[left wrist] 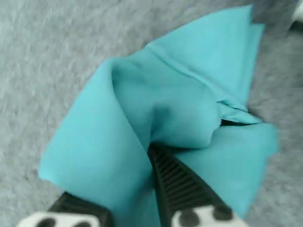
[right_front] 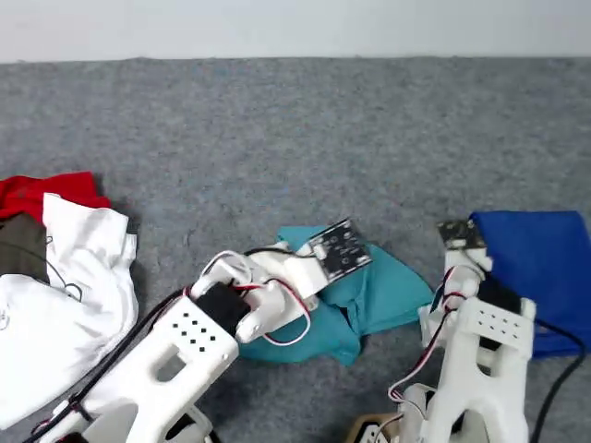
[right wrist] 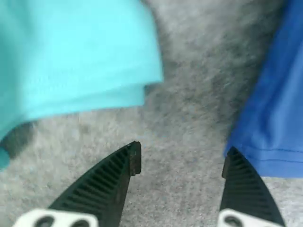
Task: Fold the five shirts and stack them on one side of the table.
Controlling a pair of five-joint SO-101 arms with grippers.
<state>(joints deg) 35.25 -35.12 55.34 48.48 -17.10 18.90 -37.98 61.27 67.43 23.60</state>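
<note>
Lying crumpled, the teal shirt (left wrist: 189, 109) is pinched in the left gripper (left wrist: 132, 165); the right gripper (right wrist: 183, 151) is spread near it.

The table (right_front: 277, 120) is covered with a mottled grey, felt-like cloth of short nap, which takes up nearly the whole high view and also forms the fuzzy grey ground in both wrist views. Along the top of the frame in the high view, its far edge runs as a slightly uneven, nearly level line, and above that line lies a narrow band of plain, pale wall (right_front: 295, 28). The light is soft and even, casting only faint, blurred shadows on the grey surface.
</note>
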